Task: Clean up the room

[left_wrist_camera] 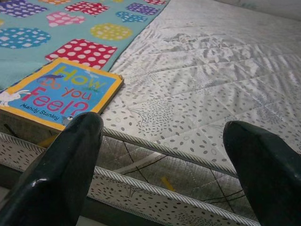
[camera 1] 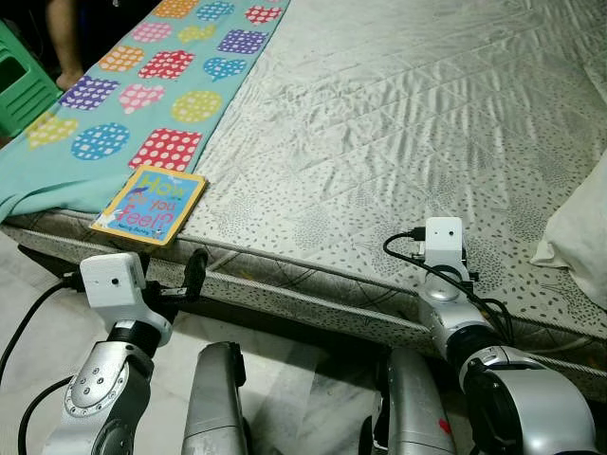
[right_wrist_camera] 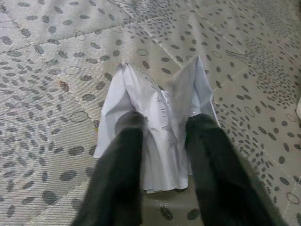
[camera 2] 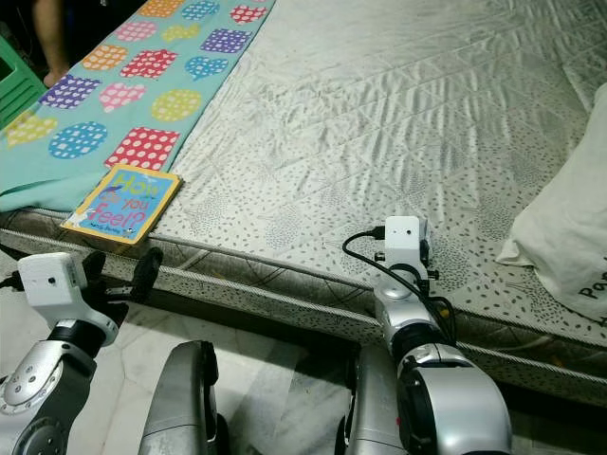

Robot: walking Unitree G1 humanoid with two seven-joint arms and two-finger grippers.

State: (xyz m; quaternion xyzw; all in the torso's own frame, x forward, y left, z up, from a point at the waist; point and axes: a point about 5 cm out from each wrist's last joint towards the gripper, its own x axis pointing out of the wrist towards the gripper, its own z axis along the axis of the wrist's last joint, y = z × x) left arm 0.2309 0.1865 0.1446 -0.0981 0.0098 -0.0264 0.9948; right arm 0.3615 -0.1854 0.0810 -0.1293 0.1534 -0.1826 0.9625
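Bed (camera 1: 398, 123) spans the scene, teal spotted sheet (camera 1: 142, 104) on its far left, pillow (camera 2: 569, 227) at the right edge. Book (camera 1: 150, 204) lies flat at the near-left corner, overlapping the sheet. Right claw (right_wrist_camera: 162, 141) is over the near edge of the bed, fingers pinched on a folded paper (right_wrist_camera: 155, 122) that rests on the mattress. Your grip looks shallow, so lift it slowly and straight up. Left claw (left_wrist_camera: 164, 155) is spread wide just short of the mattress edge, right of the book. Slide the book off the edge and don't snag the sheet.
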